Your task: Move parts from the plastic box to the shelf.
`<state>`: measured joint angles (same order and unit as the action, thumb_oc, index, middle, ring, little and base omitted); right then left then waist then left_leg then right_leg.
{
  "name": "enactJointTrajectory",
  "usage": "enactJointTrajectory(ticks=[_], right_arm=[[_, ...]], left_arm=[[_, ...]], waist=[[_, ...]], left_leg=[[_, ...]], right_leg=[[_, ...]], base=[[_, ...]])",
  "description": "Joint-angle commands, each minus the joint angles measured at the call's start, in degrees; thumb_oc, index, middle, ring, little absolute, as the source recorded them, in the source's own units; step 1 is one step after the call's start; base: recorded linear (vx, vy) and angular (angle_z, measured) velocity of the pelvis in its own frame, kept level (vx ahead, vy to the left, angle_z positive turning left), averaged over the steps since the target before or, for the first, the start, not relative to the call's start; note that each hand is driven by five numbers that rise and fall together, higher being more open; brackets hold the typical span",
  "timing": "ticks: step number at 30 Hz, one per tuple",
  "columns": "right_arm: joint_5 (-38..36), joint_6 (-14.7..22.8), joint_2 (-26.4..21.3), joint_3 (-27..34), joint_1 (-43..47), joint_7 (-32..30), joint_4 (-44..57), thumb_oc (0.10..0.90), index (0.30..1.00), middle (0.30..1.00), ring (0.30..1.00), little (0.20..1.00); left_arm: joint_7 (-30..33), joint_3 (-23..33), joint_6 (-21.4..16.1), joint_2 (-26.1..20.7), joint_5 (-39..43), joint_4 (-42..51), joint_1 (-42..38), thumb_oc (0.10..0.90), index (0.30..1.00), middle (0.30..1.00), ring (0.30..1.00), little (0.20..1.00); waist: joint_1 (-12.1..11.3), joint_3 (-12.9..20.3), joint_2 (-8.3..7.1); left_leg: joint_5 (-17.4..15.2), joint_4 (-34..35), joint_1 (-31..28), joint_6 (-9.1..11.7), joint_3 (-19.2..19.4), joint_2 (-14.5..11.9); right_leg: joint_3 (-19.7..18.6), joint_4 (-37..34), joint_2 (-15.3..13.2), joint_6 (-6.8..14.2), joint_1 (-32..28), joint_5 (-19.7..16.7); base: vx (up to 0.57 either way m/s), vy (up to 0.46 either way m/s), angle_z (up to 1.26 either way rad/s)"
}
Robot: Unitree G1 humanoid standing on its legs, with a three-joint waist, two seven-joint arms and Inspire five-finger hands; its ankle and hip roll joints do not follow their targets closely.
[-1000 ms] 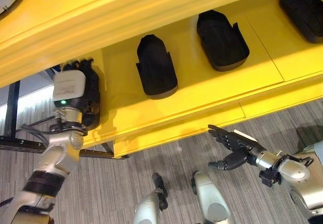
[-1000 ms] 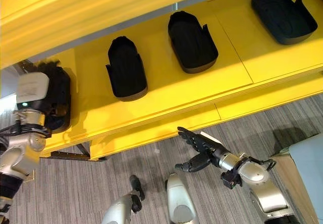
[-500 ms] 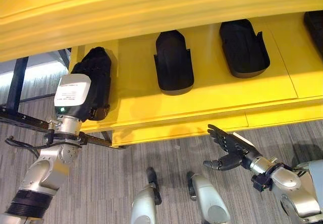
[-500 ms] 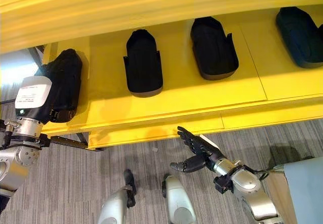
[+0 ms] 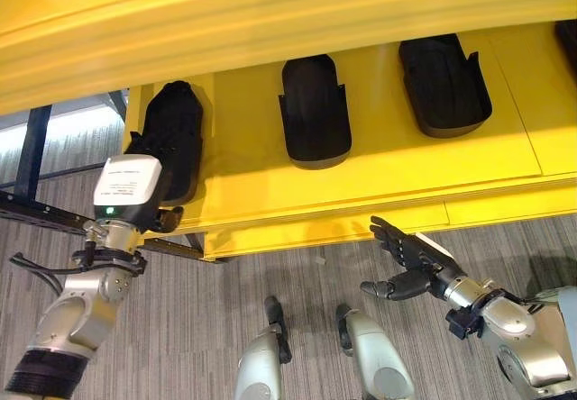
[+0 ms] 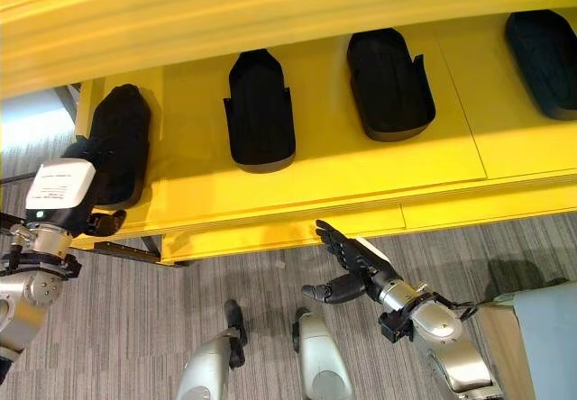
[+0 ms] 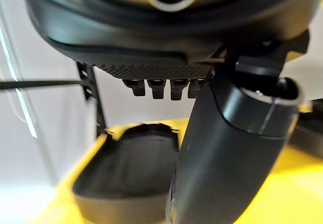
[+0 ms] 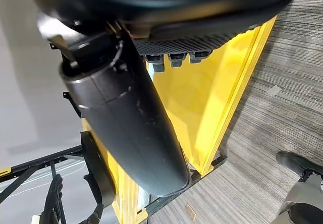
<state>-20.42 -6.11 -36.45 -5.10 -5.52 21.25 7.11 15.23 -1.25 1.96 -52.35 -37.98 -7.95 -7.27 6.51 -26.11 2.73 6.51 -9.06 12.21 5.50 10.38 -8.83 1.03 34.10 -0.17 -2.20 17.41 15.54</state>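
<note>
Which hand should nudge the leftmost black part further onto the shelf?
Left, probably: the left hand is right at the leftmost black part on the yellow shelf; the right hand hangs open below it.

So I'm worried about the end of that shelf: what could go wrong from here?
1. The leftmost black part lies right at the yellow shelf's left end; a nudge from the left hand as it pulls away might tip it off onto the floor.
2. The left hand sits low by the shelf's front edge, so lowering it carelessly could knock that edge.
3. The right hand, open, hangs just below the shelf front; raising it could bump the shelf and jog the other parts.
</note>
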Motion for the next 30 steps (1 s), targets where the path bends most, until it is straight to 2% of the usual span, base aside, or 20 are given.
enactJointTrajectory(ticks=[1, 6, 9, 30], right_arm=[[-2.75, 5.0, -0.04, -0.98, 4.29, 0.13, 3.96, 0.9, 1.0, 1.0, 1.0, 1.0], [-3.16, 3.94, -0.19, -1.21, 4.99, 0.5, 4.2, 0.9, 1.0, 1.0, 1.0, 1.0], [-3.07, 3.83, -0.22, -1.69, 5.27, 0.65, 4.24, 0.9, 1.0, 1.0, 1.0, 1.0], [-4.09, 3.27, -1.91, -1.73, 6.47, 1.75, 3.51, 0.9, 1.0, 1.0, 1.0, 1.0]], left_arm=[[5.89, 3.91, 5.23, -6.71, -3.52, -0.53, -4.03, 0.9, 1.0, 1.0, 1.0, 1.0], [10.46, 2.63, 9.93, -7.19, -6.42, -4.2, -5.36, 0.9, 1.0, 1.0, 1.0, 1.0], [10.86, 1.28, 11.45, -6.92, -7.5, -4.9, -6.81, 0.9, 1.0, 1.0, 1.0, 1.0], [1.94, -12.55, 11.34, -6.97, -10.24, -7.58, -16.48, 0.9, 1.0, 1.0, 1.0, 1.0]], waist=[[2.02, 3.73, -1.09], [2.37, 3.64, -1.22], [2.71, 3.65, -1.36], [4.98, 3.42, -1.45]], left_leg=[[-6.48, -5.13, -0.35, -2.39, -1.84, 0.34], [-6.53, -5.65, -0.15, -2.38, -1.77, 0.09], [-6.56, -5.83, -0.06, -2.4, -1.64, -0.05], [-7.04, -7.08, 0.11, -2.41, -0.68, -0.52]], right_leg=[[4.11, -3.56, -4.18, 2.5, -2.91, -1.99], [3.73, -2.77, -4.03, 2.37, -2.47, -1.94], [3.52, -2.59, -3.95, 2.29, -2.35, -1.92], [2.85, -1.25, -3.97, 2.26, -1.21, -1.97]], base=[[0.0, 0.0, 0.0], [0.0, 0.0, 0.0], [0.01, -0.003, -0.02], [0.0, 0.006, -0.02]])
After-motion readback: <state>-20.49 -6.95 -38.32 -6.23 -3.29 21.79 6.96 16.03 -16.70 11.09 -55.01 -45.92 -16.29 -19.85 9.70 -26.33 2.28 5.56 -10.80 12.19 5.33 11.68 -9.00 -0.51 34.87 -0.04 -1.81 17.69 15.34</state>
